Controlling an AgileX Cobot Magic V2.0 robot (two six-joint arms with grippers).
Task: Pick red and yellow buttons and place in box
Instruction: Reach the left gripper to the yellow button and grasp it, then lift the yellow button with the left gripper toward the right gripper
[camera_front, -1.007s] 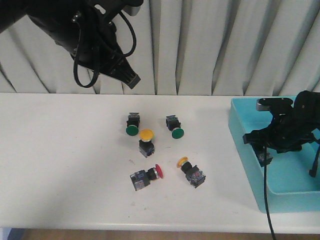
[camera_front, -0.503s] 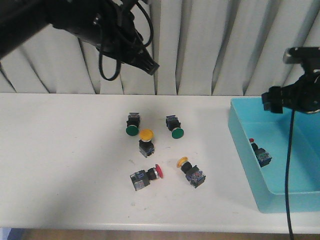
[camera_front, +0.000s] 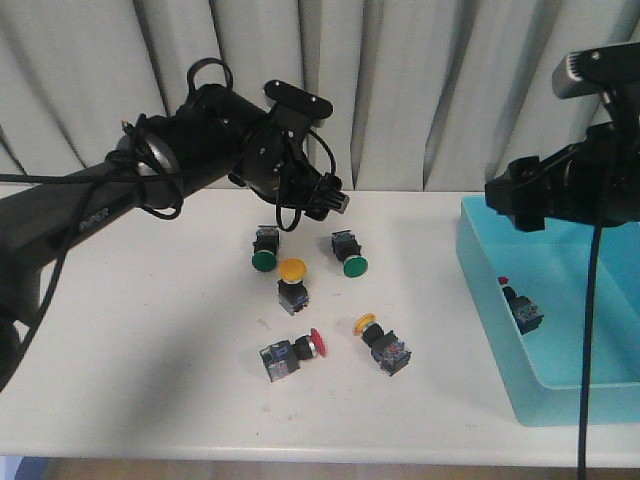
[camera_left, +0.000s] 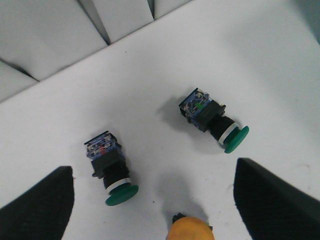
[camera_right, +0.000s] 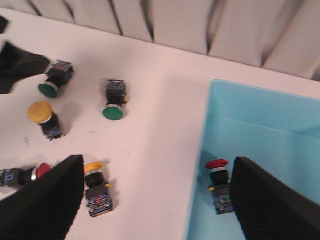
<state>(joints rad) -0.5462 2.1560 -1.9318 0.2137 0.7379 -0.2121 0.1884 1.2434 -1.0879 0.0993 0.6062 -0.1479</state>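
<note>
One red-capped push-button switch (camera_front: 519, 305) lies inside the large light-blue plastic box (camera_front: 590, 380) at the right end of the white tabletop (camera_front: 130, 330), close to the box's left wall. Out on the tabletop, a second red-capped switch (camera_front: 292, 353) lies on its side near the front, with a yellow-capped switch (camera_front: 381, 342) lying just to its right. Another yellow-capped switch (camera_front: 292, 283) stands cap-up a little farther back, between two green-capped switches: one to the left (camera_front: 264, 249) and one to the right (camera_front: 349, 254), both tipped over with caps toward the viewer.

The left gripper (camera_left: 152, 200) hangs above the far pair of green switches, its black fingers spread wide and holding nothing. The right gripper (camera_right: 157, 197) is raised over the left edge of the box, its fingers likewise released and wide apart, empty. Pale pleated curtains (camera_front: 420, 90) close off the far side of the scene.
</note>
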